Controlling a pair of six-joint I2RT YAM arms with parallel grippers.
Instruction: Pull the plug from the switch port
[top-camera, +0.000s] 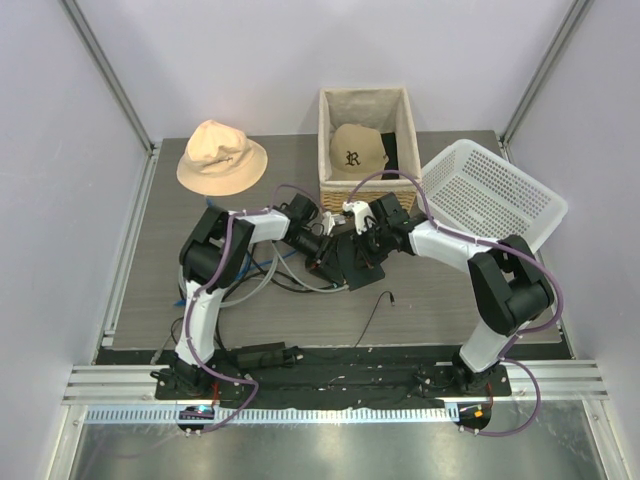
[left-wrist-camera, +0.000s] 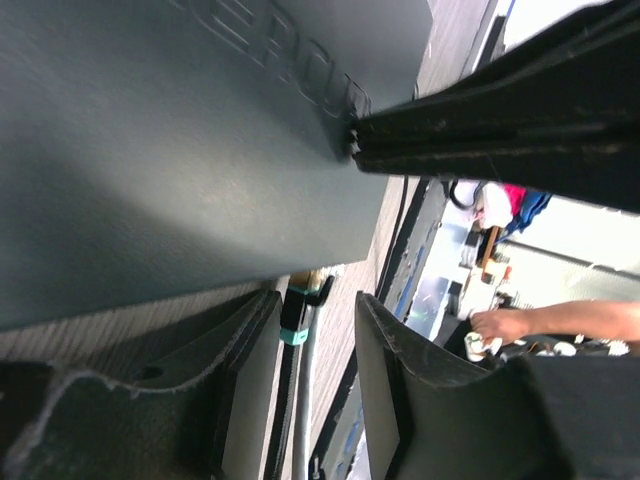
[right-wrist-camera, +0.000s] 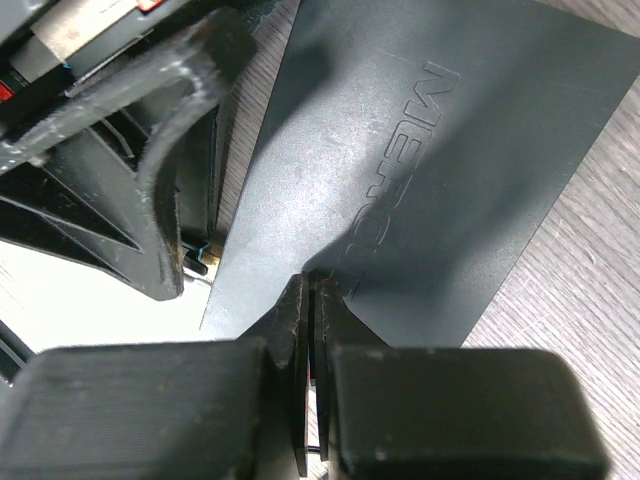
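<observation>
The switch (top-camera: 352, 268) is a flat dark-grey box in the middle of the table. Its top face fills the left wrist view (left-wrist-camera: 150, 150) and the right wrist view (right-wrist-camera: 400, 170). My right gripper (right-wrist-camera: 312, 285) is shut, with its tips pressed down on the switch's top face. It also shows in the top view (top-camera: 362, 238). My left gripper (left-wrist-camera: 318, 300) is open at the switch's edge. The black plug with a teal band (left-wrist-camera: 298, 305) and its grey cable (left-wrist-camera: 305, 400) lie between the fingers, close to the left one.
A beige bucket hat (top-camera: 221, 152) lies at the back left. A wicker basket (top-camera: 366, 108) holding a cap stands at the back. A white plastic basket (top-camera: 490, 190) is tilted at the back right. A black power brick (top-camera: 262, 354) and loose cables (top-camera: 375, 310) lie near the front.
</observation>
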